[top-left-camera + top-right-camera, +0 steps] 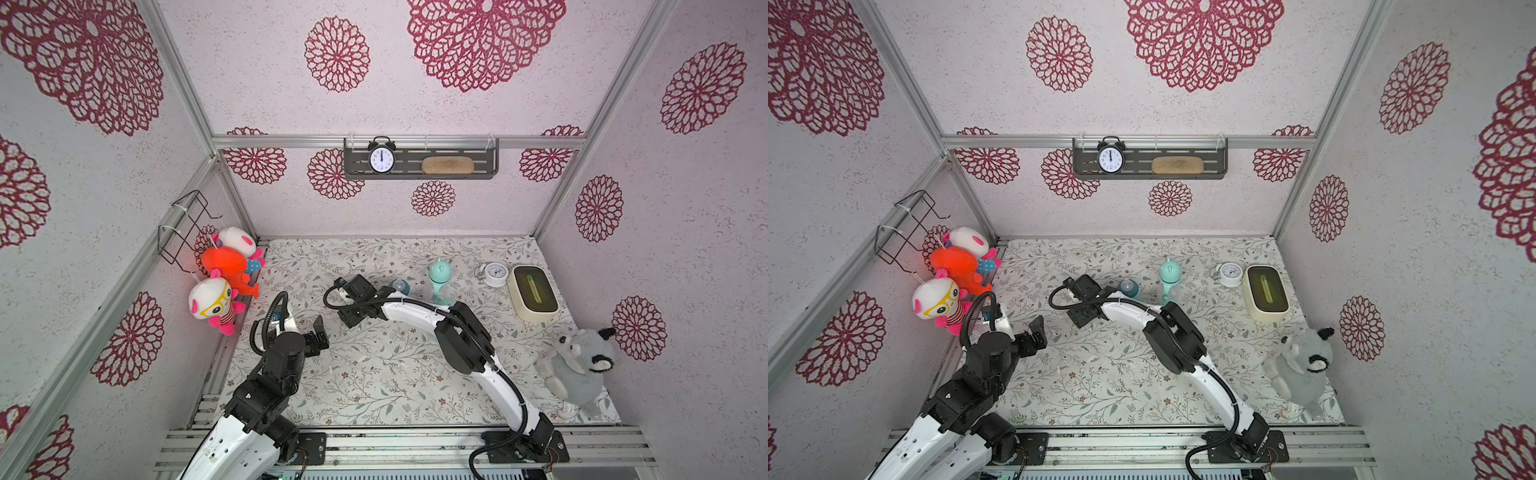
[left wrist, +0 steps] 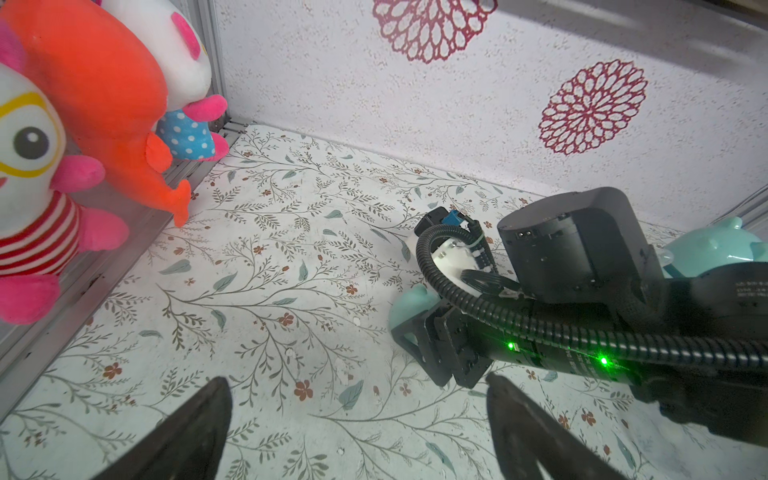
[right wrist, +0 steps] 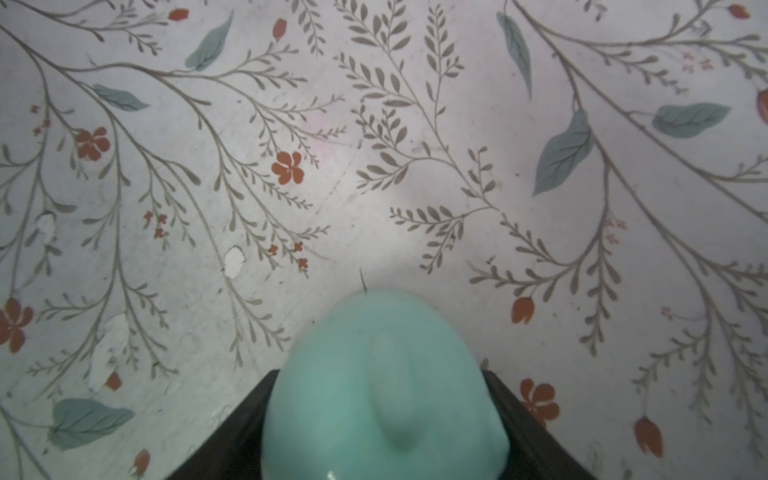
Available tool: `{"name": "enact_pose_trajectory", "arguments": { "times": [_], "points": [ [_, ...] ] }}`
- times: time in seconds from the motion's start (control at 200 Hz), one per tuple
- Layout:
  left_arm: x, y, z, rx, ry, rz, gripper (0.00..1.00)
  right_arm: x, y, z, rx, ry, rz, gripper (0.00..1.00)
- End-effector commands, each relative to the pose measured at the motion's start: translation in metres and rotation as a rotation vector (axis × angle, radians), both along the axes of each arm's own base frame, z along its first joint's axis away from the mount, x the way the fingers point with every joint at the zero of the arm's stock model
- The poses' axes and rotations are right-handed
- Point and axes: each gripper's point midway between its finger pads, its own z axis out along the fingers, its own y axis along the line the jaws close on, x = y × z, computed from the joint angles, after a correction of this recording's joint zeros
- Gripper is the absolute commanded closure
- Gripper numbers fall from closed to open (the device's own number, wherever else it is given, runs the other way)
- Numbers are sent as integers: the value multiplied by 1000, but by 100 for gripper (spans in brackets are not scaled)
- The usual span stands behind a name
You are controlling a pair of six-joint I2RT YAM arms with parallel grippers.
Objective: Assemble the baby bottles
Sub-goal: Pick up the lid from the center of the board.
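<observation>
1. Your right fingers were closing on the mint cap at the table's ten o'clock.
2. Your left fingers stood wide apart at nine o'clock.
3. The uncapped bottle stood at twelve, the capped bottle at one.

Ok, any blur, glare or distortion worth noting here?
Right wrist view: the mint cap fills the foreground, soft and out of focus, while the floral mat behind is clearer. Left wrist view: fingers of the left tool are dark blurs; green lights flare on the right arm. Both top views: evenly lit, but the orange plush is oversaturated, with a red halo.
</observation>
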Motion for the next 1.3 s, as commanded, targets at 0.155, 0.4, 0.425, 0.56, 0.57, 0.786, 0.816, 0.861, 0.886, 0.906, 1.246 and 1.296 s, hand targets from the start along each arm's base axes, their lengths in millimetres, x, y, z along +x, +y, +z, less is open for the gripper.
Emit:
{"name": "enact_pose_trajectory", "arguments": {
  "times": [0.155,0.4,0.425,0.56,0.57,0.786,0.816,0.861,0.886,0.906,1.246,1.296],
  "points": [
    [-3,7,-4,-2,5,32,2,0,3,69,81,-69,-6,28],
    [-3,7,-5,-6,4,31,2,-9,-6,107,98,-84,-1,29],
    [-3,7,-4,-5,3,32,2,-10,-6,111,101,-83,0,29],
    [-2,6,-5,-11,1,26,2,-18,-12,136,122,-82,8,29],
    [-2,6,-5,-11,1,26,2,-18,-13,138,123,-84,8,29],
    [3,2,-9,-15,6,20,2,-21,-33,178,112,-130,-28,29],
    [5,0,-10,-16,7,17,2,-21,-37,182,104,-137,-36,29],
    [7,-2,-12,-15,12,11,2,-21,-42,189,93,-149,-46,29],
    [8,-3,-12,-15,13,9,2,-20,-45,193,85,-156,-52,29],
    [8,-3,-12,-17,13,7,2,-20,-47,195,80,-161,-56,29],
    [18,-14,-18,-34,23,-28,2,-19,-87,236,37,-225,-115,29],
    [19,-15,-19,-35,26,-30,2,-19,-94,241,28,-231,-125,29]
  ]
}}
